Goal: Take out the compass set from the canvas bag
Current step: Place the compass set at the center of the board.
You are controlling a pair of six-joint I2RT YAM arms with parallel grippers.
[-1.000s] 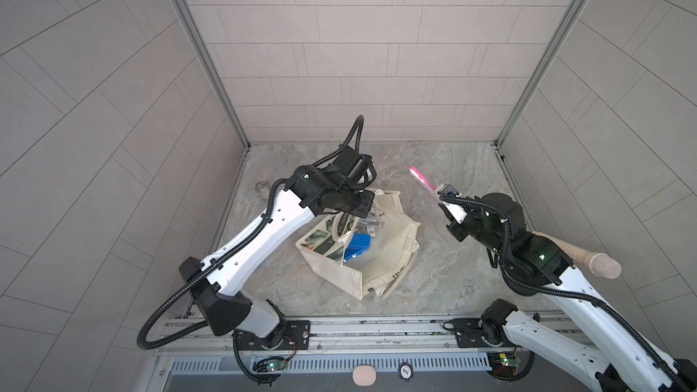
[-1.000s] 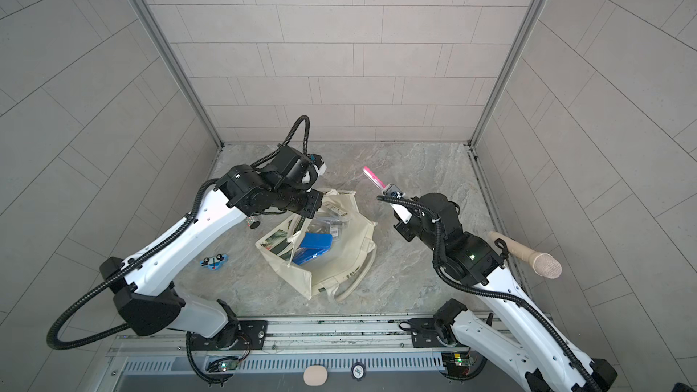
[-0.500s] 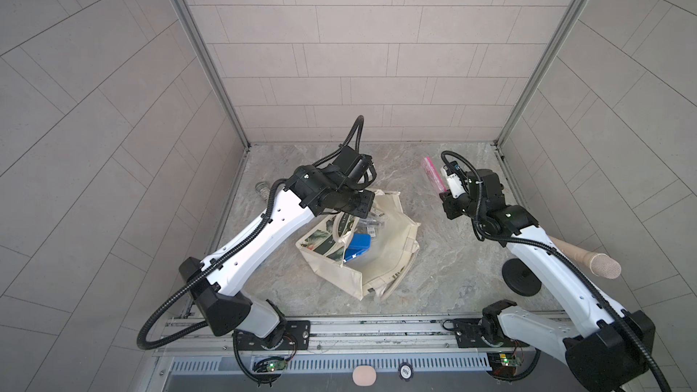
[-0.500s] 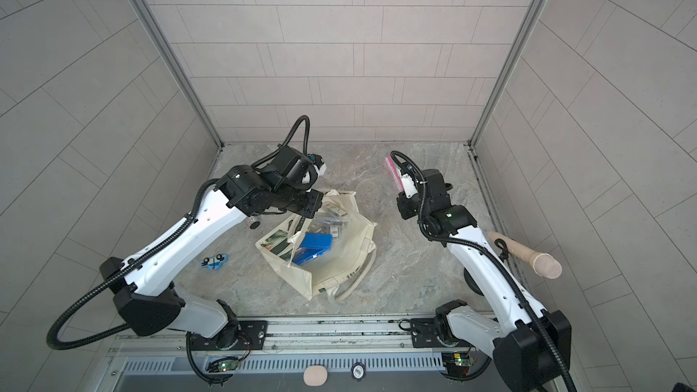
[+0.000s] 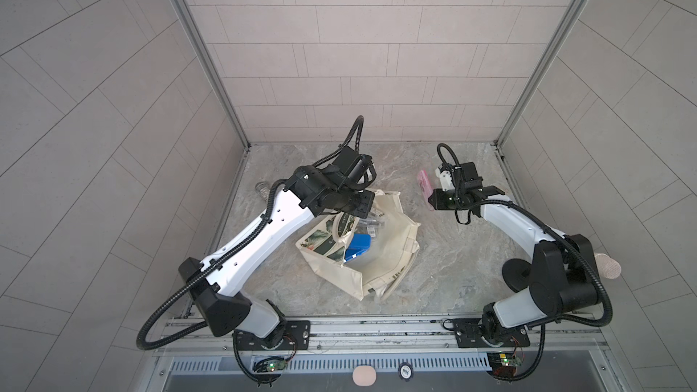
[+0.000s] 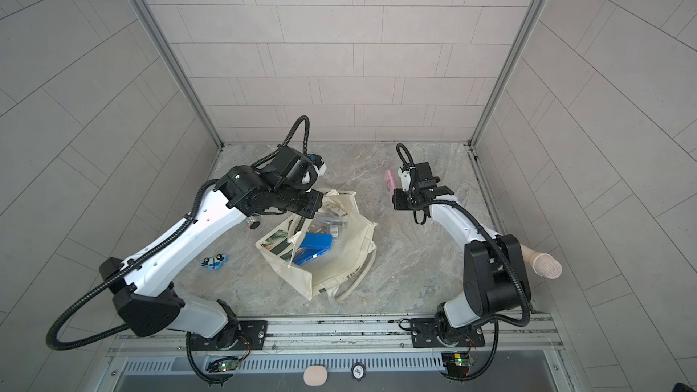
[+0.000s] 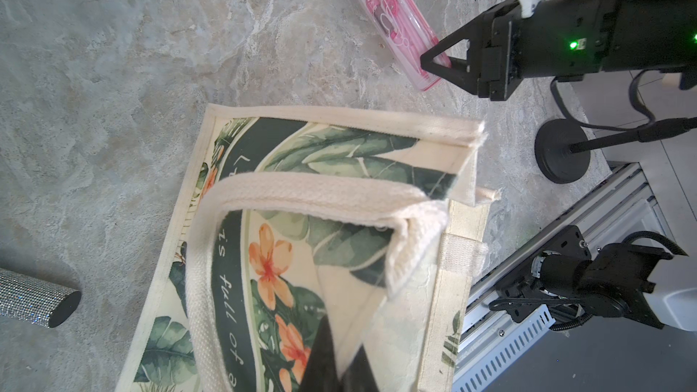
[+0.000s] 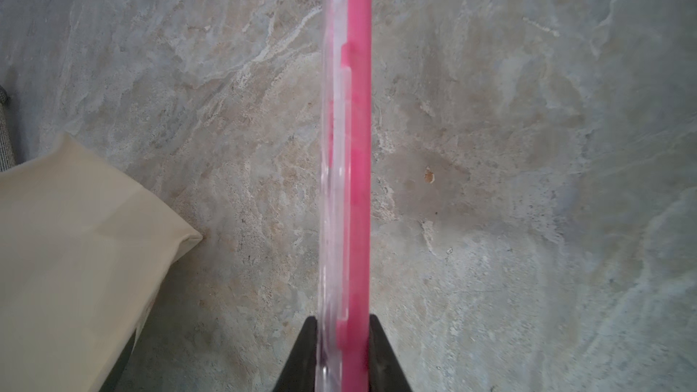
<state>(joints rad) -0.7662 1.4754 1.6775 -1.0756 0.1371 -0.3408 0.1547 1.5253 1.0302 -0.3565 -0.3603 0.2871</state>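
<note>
The cream canvas bag (image 5: 388, 254) (image 6: 347, 254) lies open in the middle of the table, its leaf-and-flower panel (image 7: 339, 164) facing my left arm. My left gripper (image 5: 364, 207) (image 6: 315, 205) (image 7: 341, 367) is shut on a fold of the bag's cloth at its mouth. The compass set (image 5: 425, 182) (image 6: 391, 182) (image 7: 396, 20) (image 8: 350, 145), a flat pink case with a clear lid, is outside the bag, to its right. My right gripper (image 5: 431, 201) (image 6: 395, 199) (image 7: 428, 64) (image 8: 341, 324) is shut on one end of it, low over the stone top.
A blue box (image 5: 358, 248) and clear packets (image 5: 371, 224) sit inside the bag. A glittery silver cylinder (image 5: 261, 190) (image 7: 34, 299) lies at the far left, a small blue toy car (image 6: 213, 261) near my left arm. A black round stand base (image 5: 516, 273) and a beige roller (image 5: 607, 265) are at the right.
My right arm has carried the pink case away from the bag toward the back right and lowered it close to the table. My left gripper has kept its hold on the bag.
</note>
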